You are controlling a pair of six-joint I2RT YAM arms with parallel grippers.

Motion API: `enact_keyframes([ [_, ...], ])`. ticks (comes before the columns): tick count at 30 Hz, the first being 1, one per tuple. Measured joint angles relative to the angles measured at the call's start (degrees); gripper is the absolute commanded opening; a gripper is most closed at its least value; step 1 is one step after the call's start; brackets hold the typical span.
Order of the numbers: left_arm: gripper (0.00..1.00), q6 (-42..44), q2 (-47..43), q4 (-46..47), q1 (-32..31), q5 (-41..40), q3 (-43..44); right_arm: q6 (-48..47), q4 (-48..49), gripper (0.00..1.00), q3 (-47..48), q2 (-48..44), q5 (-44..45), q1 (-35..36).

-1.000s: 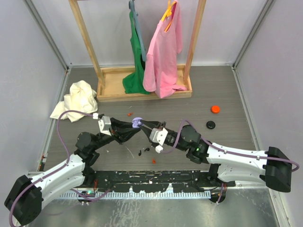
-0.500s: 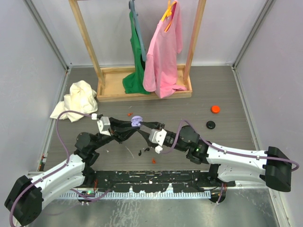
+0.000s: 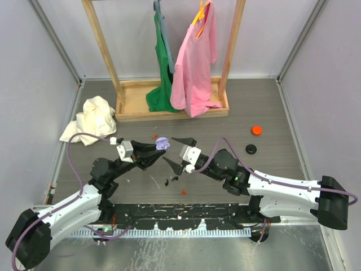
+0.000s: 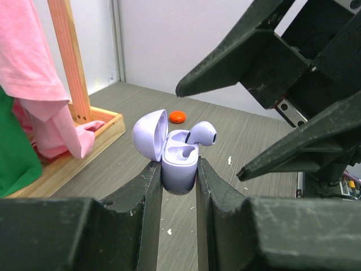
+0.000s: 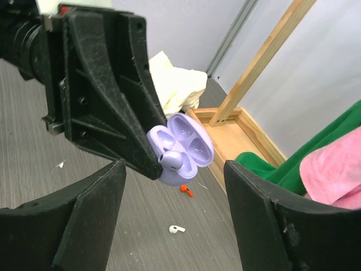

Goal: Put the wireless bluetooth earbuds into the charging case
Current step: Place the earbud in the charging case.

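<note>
Lilac case w/ earbud btwn left fingers, right fingers apart

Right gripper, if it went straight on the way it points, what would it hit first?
Probably the open lilac plastic charging case, a lilac earbud resting in it, pinched by the left gripper. The right wrist view shows it dead ahead between the spread fingers; depth is unclear.

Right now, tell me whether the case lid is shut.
No, the case lid stands open, with an earbud poking out of one socket.
</note>
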Motion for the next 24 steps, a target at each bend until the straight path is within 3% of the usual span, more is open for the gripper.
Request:
enact_keyframes([
  [11,0.0,0.9,0.13,-0.39,0.0,0.0,-0.26,5.66,2.38,0.79,0.76,0.28,6.67,0.0],
  [24,0.0,1.88,-2.29,-1.51,0.04,0.5,-0.42,5.35,2.01,0.79,0.9,-0.15,13.9,0.02],
])
